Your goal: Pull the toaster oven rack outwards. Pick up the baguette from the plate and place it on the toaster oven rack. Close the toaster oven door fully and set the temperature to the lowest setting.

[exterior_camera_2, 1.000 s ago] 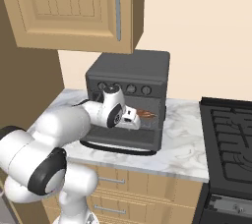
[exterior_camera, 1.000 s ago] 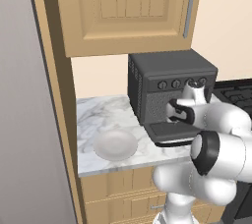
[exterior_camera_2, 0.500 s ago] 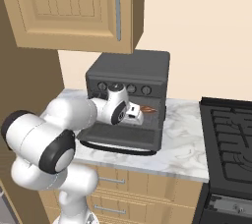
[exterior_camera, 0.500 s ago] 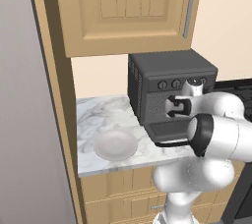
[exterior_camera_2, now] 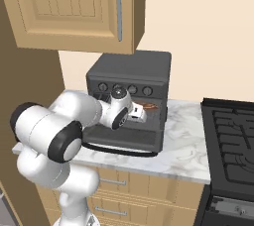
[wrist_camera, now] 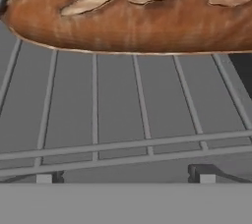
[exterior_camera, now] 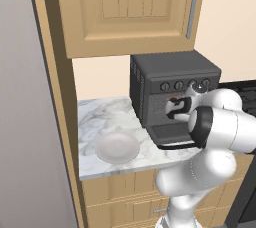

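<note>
The baguette (wrist_camera: pixel 128 19) lies across the wires of the toaster oven rack (wrist_camera: pixel 142 115), apart from my fingertips (wrist_camera: pixel 202 173). It also shows as an orange strip, the baguette (exterior_camera_2: pixel 147 105), inside the toaster oven (exterior_camera_2: pixel 130 74). My gripper (wrist_camera: pixel 125 175) is open and holds nothing. It hovers at the oven mouth, seen as the gripper (exterior_camera: pixel 177 108) and the gripper (exterior_camera_2: pixel 135 113). The toaster oven door (exterior_camera: pixel 171 133) hangs down flat and open, the same door (exterior_camera_2: pixel 124 137) with its bar handle in front. The plate (exterior_camera: pixel 117 147) sits bare on the counter left of the toaster oven (exterior_camera: pixel 172 79).
A marble counter (exterior_camera: pixel 100 117) carries the oven and plate. A wooden wall cabinet (exterior_camera: pixel 130 7) hangs low above the oven. A black stovetop (exterior_camera_2: pixel 233 131) lies to the right. A tall panel (exterior_camera: pixel 30 122) closes off the left side.
My elbow and forearm have swung round beside the oven while the hand stayed at the oven mouth. The jaws stayed open and the baguette kept its place on the rack.
</note>
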Controlling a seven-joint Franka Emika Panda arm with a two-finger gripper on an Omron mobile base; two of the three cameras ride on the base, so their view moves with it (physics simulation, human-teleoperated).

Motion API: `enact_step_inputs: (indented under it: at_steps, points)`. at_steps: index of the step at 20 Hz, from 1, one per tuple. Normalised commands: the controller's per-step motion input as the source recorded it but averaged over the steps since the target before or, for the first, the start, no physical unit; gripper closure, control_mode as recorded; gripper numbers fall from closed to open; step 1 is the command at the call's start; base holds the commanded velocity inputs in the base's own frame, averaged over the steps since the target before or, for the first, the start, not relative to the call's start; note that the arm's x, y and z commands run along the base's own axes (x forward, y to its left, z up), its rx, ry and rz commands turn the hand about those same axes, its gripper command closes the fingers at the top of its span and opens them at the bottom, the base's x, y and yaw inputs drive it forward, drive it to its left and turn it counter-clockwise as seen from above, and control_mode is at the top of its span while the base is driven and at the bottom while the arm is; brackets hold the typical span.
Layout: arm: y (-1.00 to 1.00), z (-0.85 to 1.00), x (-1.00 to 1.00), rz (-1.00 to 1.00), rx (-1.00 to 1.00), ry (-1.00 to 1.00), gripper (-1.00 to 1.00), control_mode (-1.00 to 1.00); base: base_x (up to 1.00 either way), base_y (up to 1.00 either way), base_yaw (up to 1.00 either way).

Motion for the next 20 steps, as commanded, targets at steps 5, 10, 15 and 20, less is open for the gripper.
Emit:
enact_step_inputs:
  at_steps: [5, 10, 15, 20]
  points:
    - [-0.1, 0.0, 0.22, 0.0, 0.06, -0.31, -1.0, -1.0, 0.0, 0.0, 0.0]
    - [-0.12, 0.0, 0.2, 0.0, 0.07, -0.33, -1.0, -1.0, 0.0, 0.0, 0.0]
    - [-0.23, 0.05, 0.16, 0.0, 0.12, -0.33, -1.0, -1.0, 0.0, 0.0, 0.0]
    - [-0.35, 0.34, -0.04, 0.0, 0.13, -0.17, -1.0, -1.0, 0.0, 0.0, 0.0]
